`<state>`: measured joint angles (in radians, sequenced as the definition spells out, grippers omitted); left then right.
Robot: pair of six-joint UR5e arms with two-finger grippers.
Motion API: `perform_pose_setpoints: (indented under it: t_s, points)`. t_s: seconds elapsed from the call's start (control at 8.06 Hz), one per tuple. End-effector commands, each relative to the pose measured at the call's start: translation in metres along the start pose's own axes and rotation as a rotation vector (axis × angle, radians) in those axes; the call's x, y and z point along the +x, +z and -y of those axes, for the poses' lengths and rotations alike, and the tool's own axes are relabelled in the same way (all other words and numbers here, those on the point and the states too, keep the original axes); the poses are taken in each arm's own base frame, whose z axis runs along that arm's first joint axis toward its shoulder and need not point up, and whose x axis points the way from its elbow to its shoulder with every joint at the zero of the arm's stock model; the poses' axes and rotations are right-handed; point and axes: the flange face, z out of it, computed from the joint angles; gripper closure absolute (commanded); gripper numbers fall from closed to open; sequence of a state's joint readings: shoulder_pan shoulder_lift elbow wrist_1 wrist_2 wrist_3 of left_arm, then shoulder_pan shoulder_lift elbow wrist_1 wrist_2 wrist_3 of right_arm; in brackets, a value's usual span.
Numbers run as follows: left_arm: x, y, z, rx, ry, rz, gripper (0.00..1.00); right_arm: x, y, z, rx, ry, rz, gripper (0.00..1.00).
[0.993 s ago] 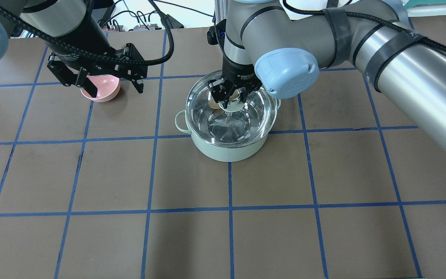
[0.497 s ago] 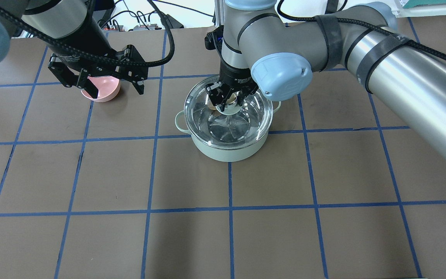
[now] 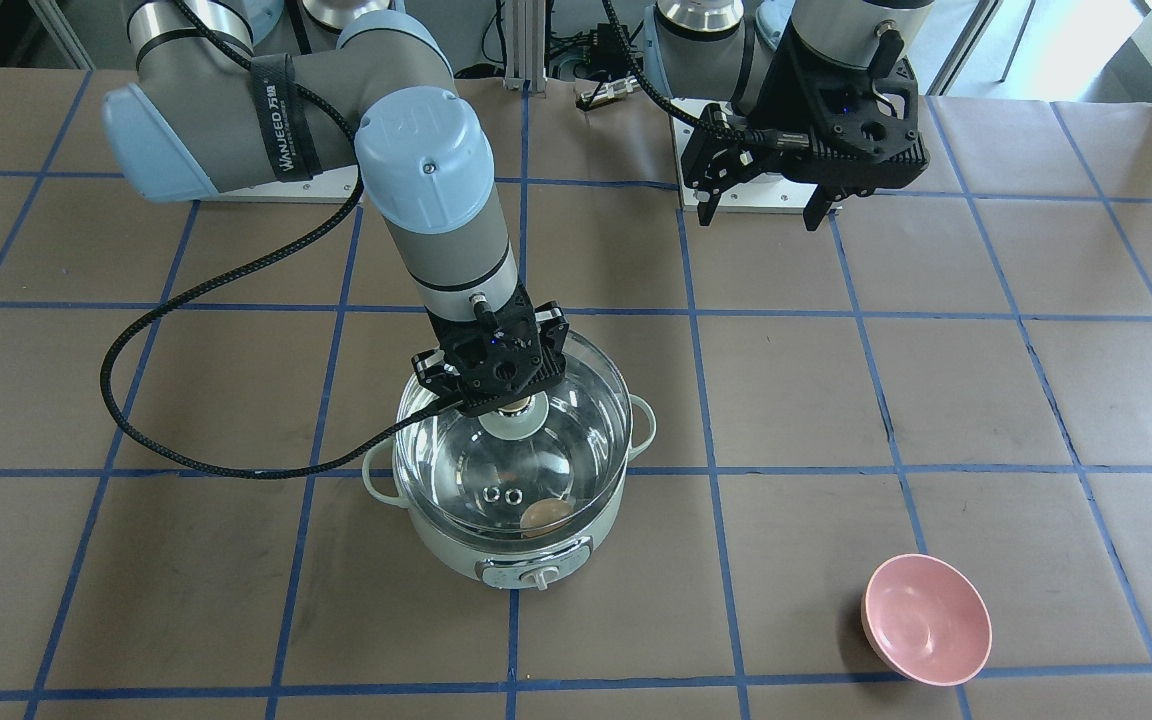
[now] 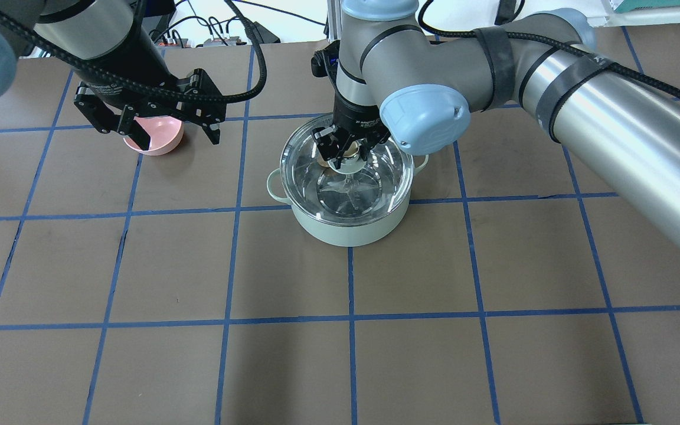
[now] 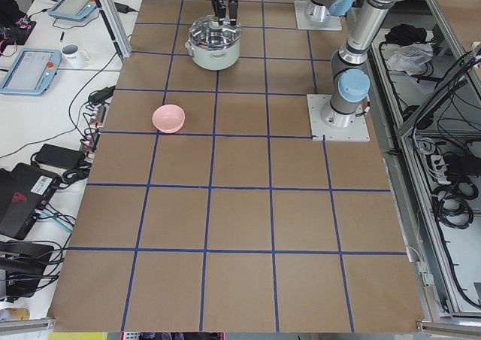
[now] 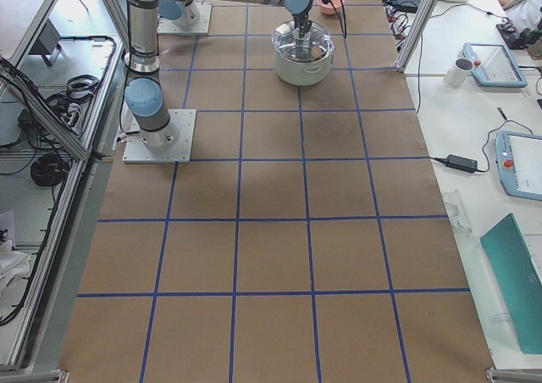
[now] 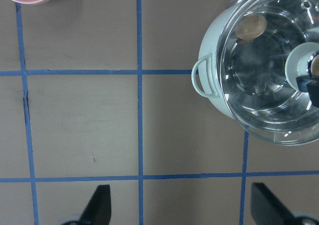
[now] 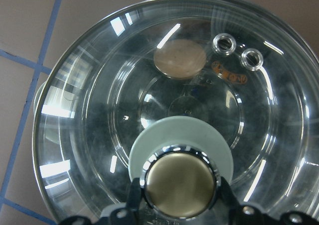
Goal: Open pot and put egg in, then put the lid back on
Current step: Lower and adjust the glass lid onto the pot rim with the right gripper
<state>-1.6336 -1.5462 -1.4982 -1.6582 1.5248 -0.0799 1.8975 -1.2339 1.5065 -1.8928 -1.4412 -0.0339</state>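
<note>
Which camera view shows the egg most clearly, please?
The right wrist-mounted view: the egg looks largest there, seen through the lid. Left wrist and front-facing views show it smaller; side views cannot resolve it.

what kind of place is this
Probably a robotics lab workcell: two robot arms bolted to a brown table marked with a blue tape grid, and teach pendants on the side bench.

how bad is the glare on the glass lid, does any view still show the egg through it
Right wrist view: bright white streaks and patches cross the round clear glass lid, and the small tan-brown oval egg looks pale and soft-edged beneath it. Left wrist view: fewer highlights, the egg reads cleanest. Front-facing view: egg visible by the front wall of the pale mint-green pot.
</note>
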Motion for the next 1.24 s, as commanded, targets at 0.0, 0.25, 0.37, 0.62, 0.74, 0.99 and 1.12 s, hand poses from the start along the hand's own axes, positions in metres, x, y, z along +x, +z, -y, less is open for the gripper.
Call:
perform_pose_setpoints:
  t_s: [0.0, 0.25, 0.37, 0.62, 0.74, 0.99, 1.12]
  points:
    - [0.0, 0.0, 0.0, 0.003, 0.0, 0.0, 0.0, 0.001, 0.005, 0.001, -0.006, -0.001, 0.001, 1.0]
    - [0.0, 0.0, 0.0, 0.003, -0.001, 0.0, 0.0, 0.002, 0.014, 0.002, -0.02, 0.0, 0.0, 1.0]
    - [0.0, 0.0, 0.0, 0.003, -0.001, 0.0, 0.0, 0.002, 0.015, 0.003, -0.022, 0.0, 0.0, 1.0]
    - [-0.001, 0.0, 0.001, 0.003, -0.001, 0.0, 0.0, 0.001, 0.008, 0.004, 0.004, 0.003, -0.001, 1.0]
    - [-0.001, 0.0, 0.001, 0.003, -0.001, 0.0, 0.0, 0.0, -0.003, 0.005, 0.027, 0.004, -0.003, 1.0]
    - [-0.001, 0.0, 0.001, 0.003, -0.003, 0.0, 0.0, 0.0, -0.005, 0.008, 0.047, 0.005, -0.004, 1.0]
    - [-0.001, 0.0, 0.001, 0.003, -0.003, 0.0, 0.0, 0.0, -0.005, 0.008, 0.054, 0.007, -0.004, 1.0]
